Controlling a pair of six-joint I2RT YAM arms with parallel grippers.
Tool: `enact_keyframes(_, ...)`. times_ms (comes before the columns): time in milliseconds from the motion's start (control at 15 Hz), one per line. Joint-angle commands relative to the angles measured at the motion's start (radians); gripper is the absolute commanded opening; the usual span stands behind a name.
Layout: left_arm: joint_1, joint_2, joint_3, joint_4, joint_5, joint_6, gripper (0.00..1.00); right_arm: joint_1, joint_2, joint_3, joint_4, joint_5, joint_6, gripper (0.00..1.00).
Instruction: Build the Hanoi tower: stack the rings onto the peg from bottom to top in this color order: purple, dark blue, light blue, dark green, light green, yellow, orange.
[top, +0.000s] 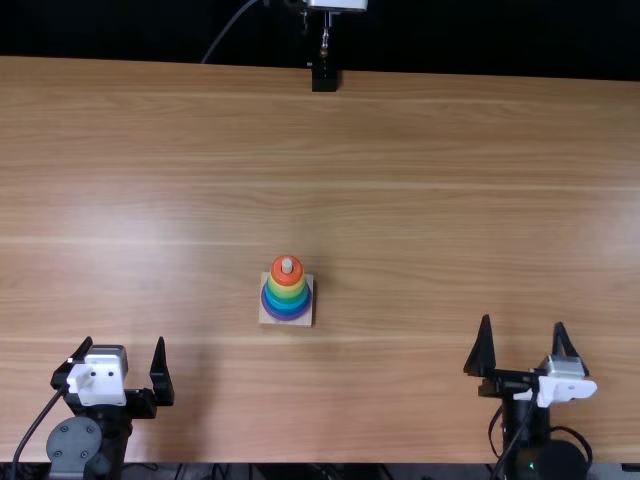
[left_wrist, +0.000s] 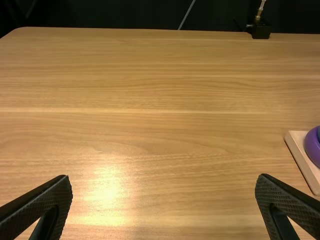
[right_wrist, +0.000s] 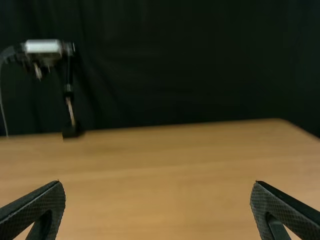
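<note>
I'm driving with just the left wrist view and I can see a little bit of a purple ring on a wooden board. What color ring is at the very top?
Observer: An orange ring is at the top.
Operator: Does anything poke out of it?
Observer: Yes, the pale tip of the peg does.
Operator: Cool! Is my friend's robot grabbing anything?
Observer: No, the right gripper has nothing between its open fingers.

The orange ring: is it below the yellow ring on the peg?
No, the orange ring sits on top of the yellow ring.
</note>
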Motion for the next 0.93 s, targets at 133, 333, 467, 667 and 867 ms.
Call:
enact_keyframes(133,0.0,-0.012,-0.112,-0.079,0.004,0.005,1.0,-0.012,-0.022,-0.017,-0.19,-0.013,-0.001,1.0)
enact_keyframes(333,0.0,-0.012,-0.112,-0.079,0.004,0.005,1.0,-0.018,-0.022,-0.017,-0.284,-0.013,0.003,1.0)
enact_keyframes(467,-0.001,-0.012,-0.112,-0.079,0.004,0.005,1.0,-0.017,-0.022,-0.017,-0.302,-0.015,0.003,1.0)
enact_keyframes(667,0.0,-0.012,-0.112,-0.079,0.004,0.005,1.0,-0.017,-0.022,-0.017,-0.345,-0.063,-0.004,1.0)
enact_keyframes(867,0.0,-0.012,-0.112,-0.079,0.004,0.005,1.0,-0.018,-0.022,-0.017,-0.348,-0.116,-0.004,1.0)
